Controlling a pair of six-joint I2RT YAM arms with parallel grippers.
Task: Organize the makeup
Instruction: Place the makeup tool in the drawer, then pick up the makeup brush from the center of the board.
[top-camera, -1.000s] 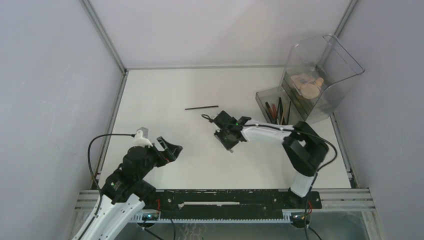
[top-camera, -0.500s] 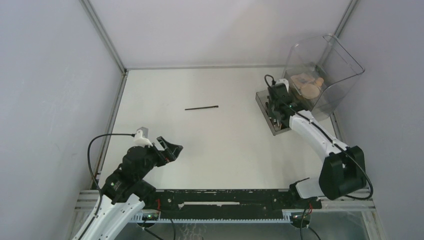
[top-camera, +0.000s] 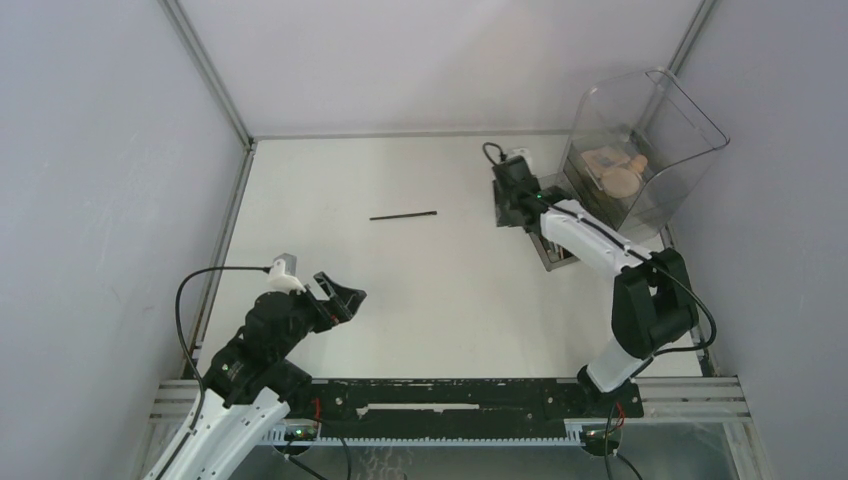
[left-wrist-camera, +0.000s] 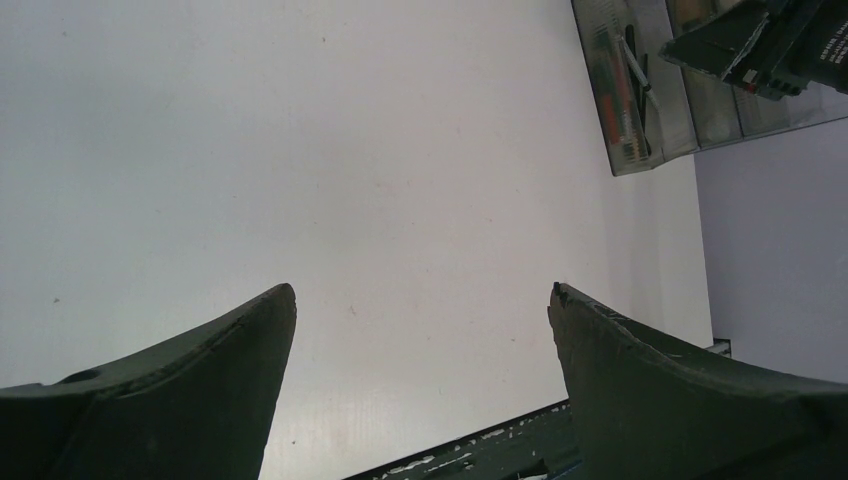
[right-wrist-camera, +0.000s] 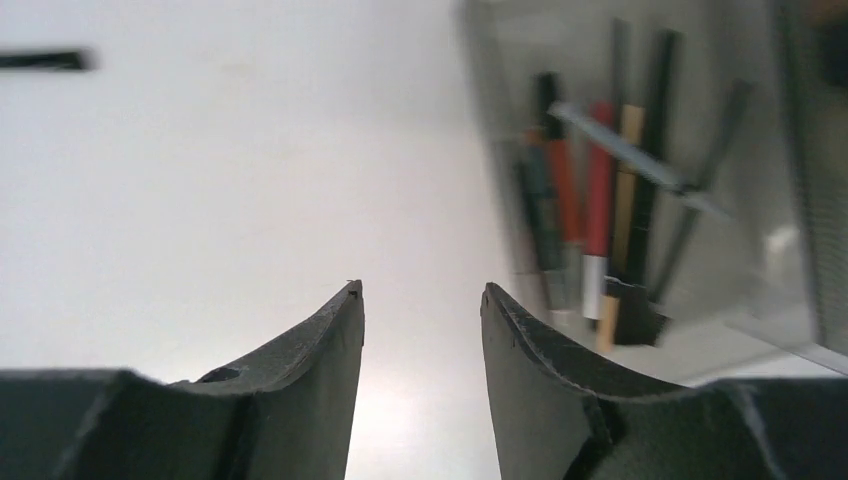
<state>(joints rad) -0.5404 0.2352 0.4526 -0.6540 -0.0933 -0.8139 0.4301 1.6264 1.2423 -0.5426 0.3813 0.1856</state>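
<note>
One thin black pencil lies alone on the white table, and its blurred end shows in the right wrist view. My right gripper hangs open just left of the clear drawer, with nothing between its fingers. In that drawer lie red, black and tan pencils. Round beige compacts sit inside the smoky organizer box. My left gripper is wide open and empty over bare table at the near left.
The organizer box stands at the back right against the enclosure wall, with its drawer pulled out toward the table's middle. Grey walls close in both sides. A metal rail runs along the near edge.
My right arm swung from mid-table to over the drawer, then a little left of it, and its jaws opened. The left arm and the lone pencil have not moved.
</note>
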